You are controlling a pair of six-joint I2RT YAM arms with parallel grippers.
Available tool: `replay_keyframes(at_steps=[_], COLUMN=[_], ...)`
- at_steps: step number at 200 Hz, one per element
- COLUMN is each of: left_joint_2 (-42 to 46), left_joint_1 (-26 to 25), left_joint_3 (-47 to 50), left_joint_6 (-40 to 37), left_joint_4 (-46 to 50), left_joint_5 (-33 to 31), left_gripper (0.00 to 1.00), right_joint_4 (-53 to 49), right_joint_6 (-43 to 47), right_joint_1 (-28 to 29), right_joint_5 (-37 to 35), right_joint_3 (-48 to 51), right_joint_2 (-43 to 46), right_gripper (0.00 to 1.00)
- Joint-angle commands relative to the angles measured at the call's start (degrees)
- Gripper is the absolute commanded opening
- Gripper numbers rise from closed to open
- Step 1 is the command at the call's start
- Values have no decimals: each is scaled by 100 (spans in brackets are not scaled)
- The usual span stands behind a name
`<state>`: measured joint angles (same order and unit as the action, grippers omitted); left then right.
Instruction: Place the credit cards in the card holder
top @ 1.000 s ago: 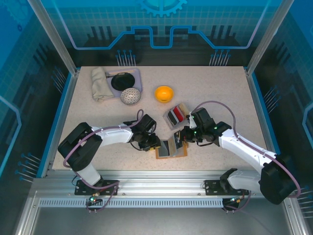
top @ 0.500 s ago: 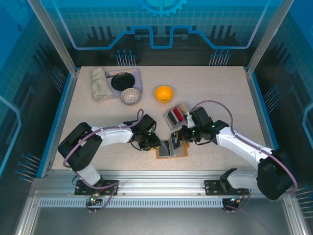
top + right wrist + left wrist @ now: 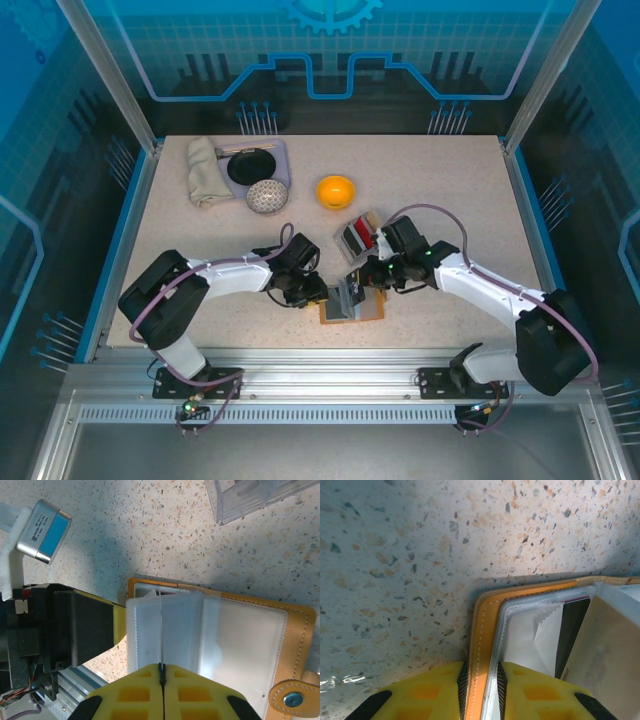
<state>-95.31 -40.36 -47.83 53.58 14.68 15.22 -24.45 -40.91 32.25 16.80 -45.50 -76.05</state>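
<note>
Near the table's point(image 3: 450, 190) front edge, the tan-orange card holder point(image 3: 350, 312) lies open between two arms, with little bare tabletop between it and the metal rail.

The left gripper point(image 3: 320, 293) is clamped on the holder's left edge. Its yellow fingers point(image 3: 427, 692) press the stitched leather cover and the clear lining from either side.

The right gripper point(image 3: 362, 284) reaches in from the other side, its fingers closed together on a thin dark card held upright at the holder.

Just behind the holder is the grey slotted tray point(image 3: 372, 222), where red and dark credit cards point(image 3: 355, 237) stand on edge. That leaves a narrow gap at the back.

Wider open surface lies to the far right and to the left of the left arm, while an orange bowl point(image 3: 335, 190) and a folded cloth point(image 3: 205, 170) sit well back.

The holder's inside shows frosted plastic pockets over pale lining, and a dark strip point(image 3: 572, 630) sits in one of them (whether it is a card cannot be told). A tab with a metal snap point(image 3: 293, 700) is at its right end.
</note>
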Motion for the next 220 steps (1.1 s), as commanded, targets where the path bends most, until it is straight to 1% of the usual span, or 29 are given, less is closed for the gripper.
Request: replay_keyframes(at_steps=[1,61,78,90,100,110,119,138,153,171,187,220], left_joint_2=[47,73,73,61,38,30,29,30,38,56,65,30], left_joint_1=[-51,-44,-48,-50,-51,-43,-50,-45,-46,-50,-48,-42], left_joint_3=[-7,-7,-22,-33,-48,-67,-73,-77,-71,-44,-38,-15], left_joint_6=[-106,-135,-147,-147,-150,-155,-155,-146,-151,-155,-161,-155], left_joint_4=[35,79,70,58,70,64,46,47,62,51,44,-1], left_joint_5=[-11,-46,-41,-33,-20,-19,-17,-14,-19,-10,3,16], left_gripper=[26,25,25,25,25,24,23,22,21,20,20,19], right_joint_4=[-210,-1130,-994,-718,-562,-503,-504,-464,-319,-72,196,358], right_joint_6=[70,119,244,305,320,329,338,209,30,-102,-161,-332], right_joint_1=[40,-144,-182,-173,-138,-38,128,566,765,873,943,1243], right_joint_5=[-260,-1534,-1412,-1102,-831,-718,-764,-1191,-1334,-1190,-923,-990], right_joint_3=[-196,-207,-166,-120,-127,-198,-269,-388,-378,-328,-309,-456], right_joint_2=[52,554,862,1034,1040,931,786,473,247,64,-85,-465], right_gripper=[6,7,7,7,7,7,6,6,5,5,5,5])
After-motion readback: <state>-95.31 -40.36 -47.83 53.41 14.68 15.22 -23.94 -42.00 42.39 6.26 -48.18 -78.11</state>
